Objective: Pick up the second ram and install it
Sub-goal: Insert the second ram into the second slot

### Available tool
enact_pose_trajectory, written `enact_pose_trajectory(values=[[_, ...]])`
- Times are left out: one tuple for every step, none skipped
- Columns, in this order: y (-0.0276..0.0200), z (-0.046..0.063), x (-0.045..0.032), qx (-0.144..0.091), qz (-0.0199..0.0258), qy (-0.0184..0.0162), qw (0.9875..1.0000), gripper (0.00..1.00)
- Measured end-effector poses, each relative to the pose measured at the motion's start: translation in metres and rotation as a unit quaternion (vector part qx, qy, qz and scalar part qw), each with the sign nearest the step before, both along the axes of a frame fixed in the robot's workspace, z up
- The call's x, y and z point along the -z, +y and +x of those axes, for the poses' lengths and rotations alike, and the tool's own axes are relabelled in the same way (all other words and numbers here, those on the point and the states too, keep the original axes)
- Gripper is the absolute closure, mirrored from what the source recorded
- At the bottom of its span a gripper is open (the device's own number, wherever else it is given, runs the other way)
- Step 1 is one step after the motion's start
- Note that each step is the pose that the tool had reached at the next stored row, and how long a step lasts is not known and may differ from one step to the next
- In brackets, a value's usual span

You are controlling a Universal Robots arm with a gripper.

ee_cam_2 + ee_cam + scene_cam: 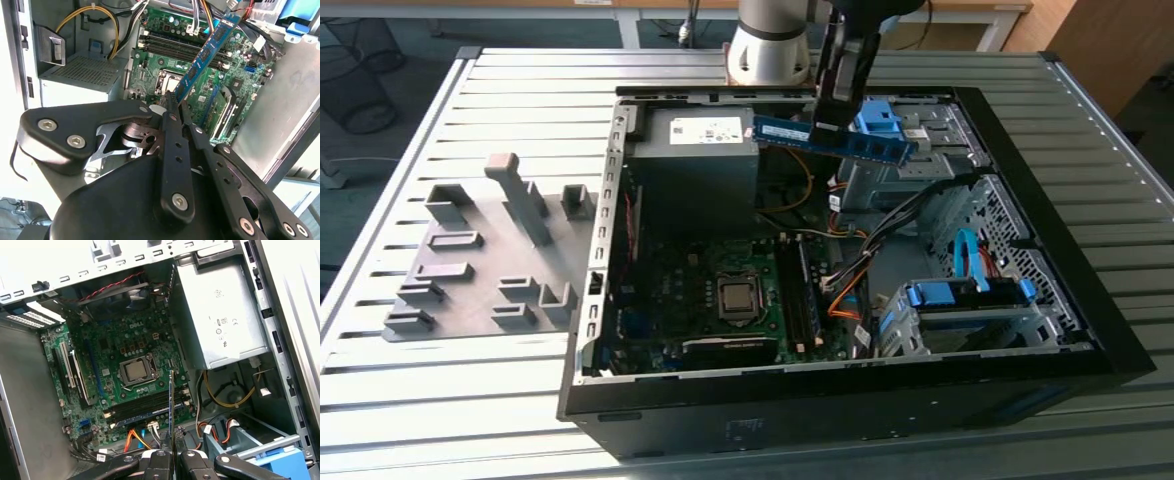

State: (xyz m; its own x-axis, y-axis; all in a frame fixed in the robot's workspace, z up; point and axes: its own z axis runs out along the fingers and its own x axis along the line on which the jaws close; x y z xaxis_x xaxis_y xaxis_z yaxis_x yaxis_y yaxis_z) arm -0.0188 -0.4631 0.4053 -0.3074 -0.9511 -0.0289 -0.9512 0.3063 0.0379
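A slatted metal table is carrying an open computer case. The gripper is pinching the second ram above the case's far edge, over the motherboard. Held by one edge, the stick could be tilting and missing the memory slots, or snagging cables.

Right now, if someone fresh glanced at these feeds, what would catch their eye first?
Probably the thin blue-green RAM stick, clamped in the black end effector and held in the air above the open black computer case, near its far side in the exterior view. Next, the green motherboard on the case floor, its silver-lidded processor seated in the middle.
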Motion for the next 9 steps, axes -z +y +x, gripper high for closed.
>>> enact_pose_trajectory(values=[[0.0000,0.0000,0.0000,0.001,0.0000,0.0000,1.0000,0.86],[0.0000,0.0000,0.0000,0.003,0.0000,0.0000,1.0000,0.86],[0.0000,0.0000,0.0000,0.004,0.0000,0.0000,1.0000,0.86],[0.0000,0.0000,0.0000,0.006,0.0000,0.0000,1.0000,0.86],[0.0000,0.0000,0.0000,0.007,0.0000,0.0000,1.0000,0.86],[0.0000,0.0000,0.0000,0.008,0.0000,0.0000,1.0000,0.86],[0.0000,0.0000,0.0000,0.010,0.0000,0.0000,1.0000,0.86],[0.0000,0.0000,0.0000,0.011,0.0000,0.0000,0.9999,0.86],[0.0000,0.0000,0.0000,0.012,0.0000,0.0000,0.9999,0.86]])
